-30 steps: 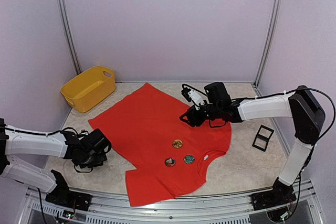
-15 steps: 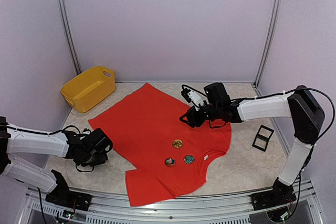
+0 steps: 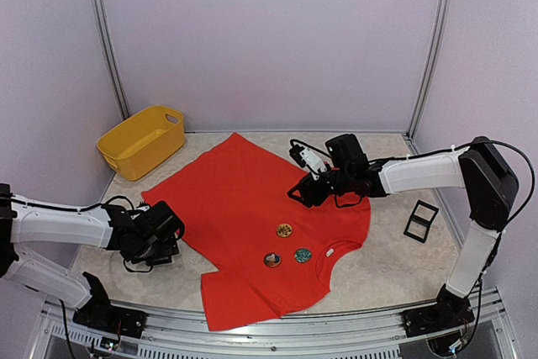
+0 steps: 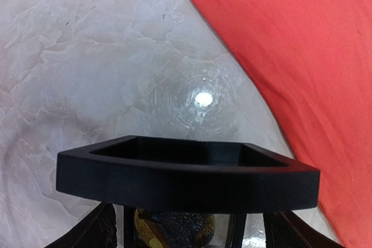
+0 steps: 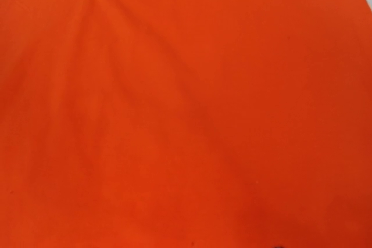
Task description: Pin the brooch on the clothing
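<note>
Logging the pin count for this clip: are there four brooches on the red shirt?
No, only three round brooches show on the red shirt, clustered near its neck opening.

In the right wrist view the shirt [image 5: 186, 108] fills nearly all the picture, and the fingers are out of sight. From above, the right gripper [image 3: 301, 194] and left gripper [image 3: 158, 240] are dark clumps, their jaws unreadable. The designs on the 3 brooches [image 3: 284, 229] are too small to tell. In the left wrist view a black frame [image 4: 186, 181] hides most of a mottled yellow thing [image 4: 174, 232], which the bottom edge cuts off.
</note>
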Tool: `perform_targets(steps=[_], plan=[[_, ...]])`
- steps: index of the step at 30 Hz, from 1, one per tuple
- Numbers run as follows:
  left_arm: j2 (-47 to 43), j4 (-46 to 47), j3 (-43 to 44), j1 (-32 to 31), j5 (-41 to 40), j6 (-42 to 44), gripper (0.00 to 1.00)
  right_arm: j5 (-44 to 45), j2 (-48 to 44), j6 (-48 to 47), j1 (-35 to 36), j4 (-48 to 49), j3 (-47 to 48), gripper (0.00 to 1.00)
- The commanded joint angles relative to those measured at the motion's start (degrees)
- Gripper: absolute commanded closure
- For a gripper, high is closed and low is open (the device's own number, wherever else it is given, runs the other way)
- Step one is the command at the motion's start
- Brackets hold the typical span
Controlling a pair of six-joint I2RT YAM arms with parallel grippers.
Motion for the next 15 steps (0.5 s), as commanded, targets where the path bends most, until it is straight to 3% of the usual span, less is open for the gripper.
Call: perform_targets(steps=[1,5,10,15], plan=[[1.35,1.14,0.94,1.07,-0.62,3.09,0.17,-0.86,1.04,-0.61,0.26,-0.82,1.06,0.42],[1.66,4.24,0.32,2.51,0.54,5.62,0.23,-0.92,1.27,-0.67,0.26,-0.96,1.13,0.42],[2.84,4.81,1.33,2.77,0.85,7.30,0.37,-1.08,1.52,-0.78,0.26,-1.18,1.33,0.42],[4.03,4.87,0.52,3.21,2.69,5.86,0.34,-1.27,1.55,-0.78,0.24,-1.37,1.50,0.42]])
